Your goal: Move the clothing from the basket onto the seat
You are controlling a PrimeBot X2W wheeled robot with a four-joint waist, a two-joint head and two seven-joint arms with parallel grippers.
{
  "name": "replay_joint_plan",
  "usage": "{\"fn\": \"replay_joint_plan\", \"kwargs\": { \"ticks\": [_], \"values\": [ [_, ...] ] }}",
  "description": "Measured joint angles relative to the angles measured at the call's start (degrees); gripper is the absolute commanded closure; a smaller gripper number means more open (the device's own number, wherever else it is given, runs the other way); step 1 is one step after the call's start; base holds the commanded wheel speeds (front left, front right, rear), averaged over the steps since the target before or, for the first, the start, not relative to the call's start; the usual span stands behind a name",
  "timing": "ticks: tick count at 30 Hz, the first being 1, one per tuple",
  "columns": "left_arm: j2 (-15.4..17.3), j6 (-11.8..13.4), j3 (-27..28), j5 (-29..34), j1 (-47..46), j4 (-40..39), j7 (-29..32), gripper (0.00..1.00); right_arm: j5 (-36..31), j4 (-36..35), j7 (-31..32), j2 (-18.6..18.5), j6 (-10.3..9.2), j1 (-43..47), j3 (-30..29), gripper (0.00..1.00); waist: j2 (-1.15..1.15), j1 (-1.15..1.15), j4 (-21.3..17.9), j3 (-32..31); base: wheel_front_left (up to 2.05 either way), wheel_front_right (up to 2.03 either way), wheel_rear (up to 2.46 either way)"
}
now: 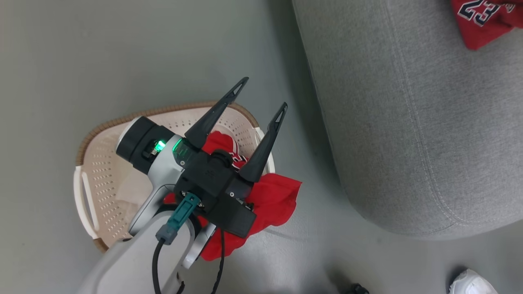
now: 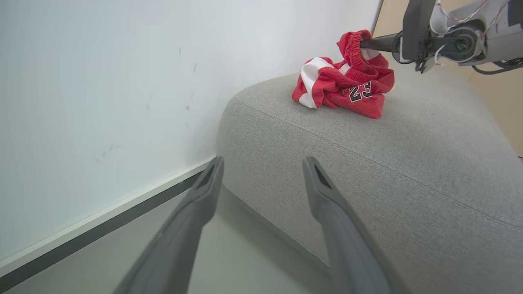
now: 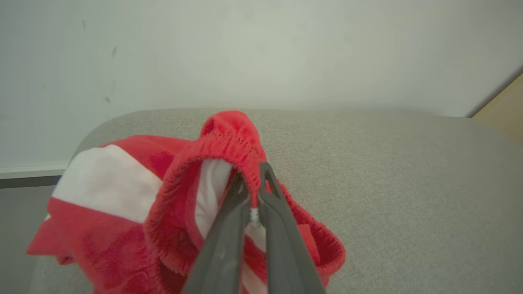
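In the head view the left gripper (image 1: 264,92) hangs above the basket (image 1: 122,121), its two dark fingers spread wide with nothing between them, pointing toward 1 o'clock. The basket sits on the grey floor (image 1: 61,61) at about 8 o'clock from the picture's centre. The red jersey (image 1: 274,196) lies in it, bunched at its 4 o'clock side and spilling over the rim there; the arm hides much of it. The seat (image 1: 408,122) takes the 3 o'clock side, near the basket but apart from it. The red shorts (image 1: 484,18), number 23 showing, lie on the seat at the far 1 o'clock corner. The left wrist view has the shorts crumpled on the seat's top, with the right gripper (image 2: 363,43) reaching in from 3 o'clock, fingers pinched narrow on the elastic waistband. Its own wrist view shows that band clamped between the fingertips and raised a little, with the rest of the shorts resting on the cushion toward 8 o'clock. A white shoe (image 1: 470,283) shows on the floor at 5 o'clock.
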Motion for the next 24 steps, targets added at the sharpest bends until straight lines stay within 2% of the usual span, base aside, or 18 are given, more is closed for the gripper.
{"fn": "replay_joint_plan", "kwargs": {
  "ticks": [7,8,9,10,11,12,13,24],
  "values": [
    [0.77,0.0,0.63,0.25,-0.33,0.59,0.07,0.0,-0.22,3.43,-2.11,1.21,0.09,0.7,0.86,1.0,0.0,-0.01,-1.17,2.6,0.0,0.0,0.0],
    [0.97,0.0,0.84,0.3,-0.33,0.87,0.0,0.0,-0.25,3.7,-2.6,1.47,0.19,0.7,0.93,0.96,-0.01,-0.01,-1.41,2.63,0.0,0.0,0.0],
    [1.07,0.0,0.92,0.3,-0.32,1.1,-0.02,0.0,-0.35,3.82,-2.99,1.59,0.42,0.7,1.08,0.7,0.0,0.0,-1.64,2.57,0.0,0.0,0.0],
    [1.07,0.0,0.94,0.3,-0.32,1.27,-0.04,0.0,-0.58,3.89,-3.34,1.59,0.6,0.71,1.19,0.7,0.0,-0.01,-1.82,2.43,0.0,0.0,0.0],
    [1.05,0.0,0.97,0.3,-0.32,1.45,-0.13,0.0,-0.65,3.92,-3.53,1.59,0.65,0.73,1.38,0.58,-0.01,-0.01,-1.96,2.23,0.0,0.0,0.0],
    [1.05,0.0,1.04,0.29,-0.32,1.7,-0.36,0.0,-0.69,3.93,-3.88,1.62,0.74,0.79,1.67,0.06,-0.01,-0.01,-2.09,1.99,0.0,0.0,0.0],
    [1.05,0.0,1.09,0.29,-0.32,1.98,-0.57,0.0,-0.87,3.92,-4.14,1.62,1.12,0.99,1.88,0.0,-0.01,-0.01,-2.23,1.71,0.0,0.0,0.0],
    [0.62,0.07,1.85,-1.04,0.96,5.93,-2.99,0.0,-2.69,3.24,-5.04,3.12,2.09,6.03,3.81,0.0,-0.01,-0.02,-3.38,-2.91,0.0,0.0,0.0]
  ]
}}
